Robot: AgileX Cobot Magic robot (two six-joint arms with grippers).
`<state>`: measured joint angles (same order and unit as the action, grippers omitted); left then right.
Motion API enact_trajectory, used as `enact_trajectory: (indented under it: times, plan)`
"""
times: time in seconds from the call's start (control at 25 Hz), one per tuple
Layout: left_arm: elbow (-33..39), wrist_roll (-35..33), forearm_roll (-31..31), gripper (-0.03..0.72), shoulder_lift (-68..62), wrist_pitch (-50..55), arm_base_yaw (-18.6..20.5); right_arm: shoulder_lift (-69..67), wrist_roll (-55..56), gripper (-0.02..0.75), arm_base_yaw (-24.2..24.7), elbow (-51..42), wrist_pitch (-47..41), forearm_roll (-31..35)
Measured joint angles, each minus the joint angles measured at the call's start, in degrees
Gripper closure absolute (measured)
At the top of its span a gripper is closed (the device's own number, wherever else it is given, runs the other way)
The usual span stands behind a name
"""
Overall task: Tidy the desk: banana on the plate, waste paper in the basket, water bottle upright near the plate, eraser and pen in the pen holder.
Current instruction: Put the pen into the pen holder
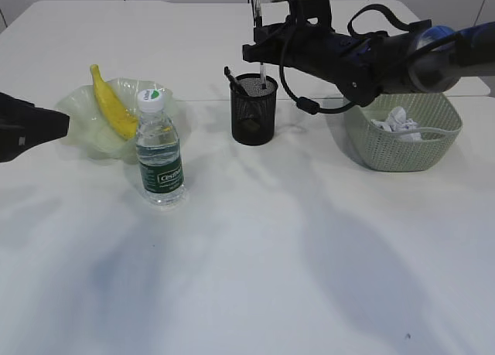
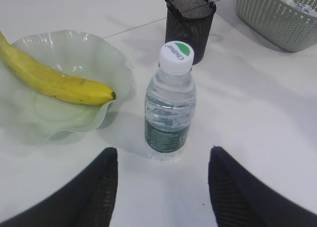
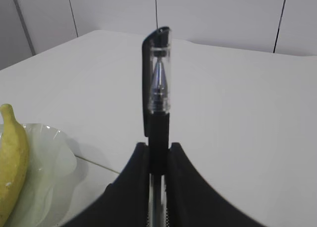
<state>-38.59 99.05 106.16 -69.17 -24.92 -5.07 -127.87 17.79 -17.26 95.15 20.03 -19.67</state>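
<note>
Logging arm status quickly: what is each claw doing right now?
Left claw: open, empty, well clear of the water bottle.
Right claw: closed on the pen, above the pen holder.

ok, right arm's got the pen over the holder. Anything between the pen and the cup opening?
Nothing visible blocks it. The right gripper is shut on the pen, which hangs upright with its lower end at the pen holder mouth. One dark item already leans at the holder's left rim, leaving the rest of the opening free.
</note>
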Motion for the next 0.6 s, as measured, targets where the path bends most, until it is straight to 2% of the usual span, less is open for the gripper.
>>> enact_trajectory:
  times: [0.6]
  plan:
    - [0.00, 0.00, 0.00, 0.283, -1.11, 0.00, 0.00, -4.29, 0.21, 0.696, 1.59, 0.97, 4.04, -1.43]
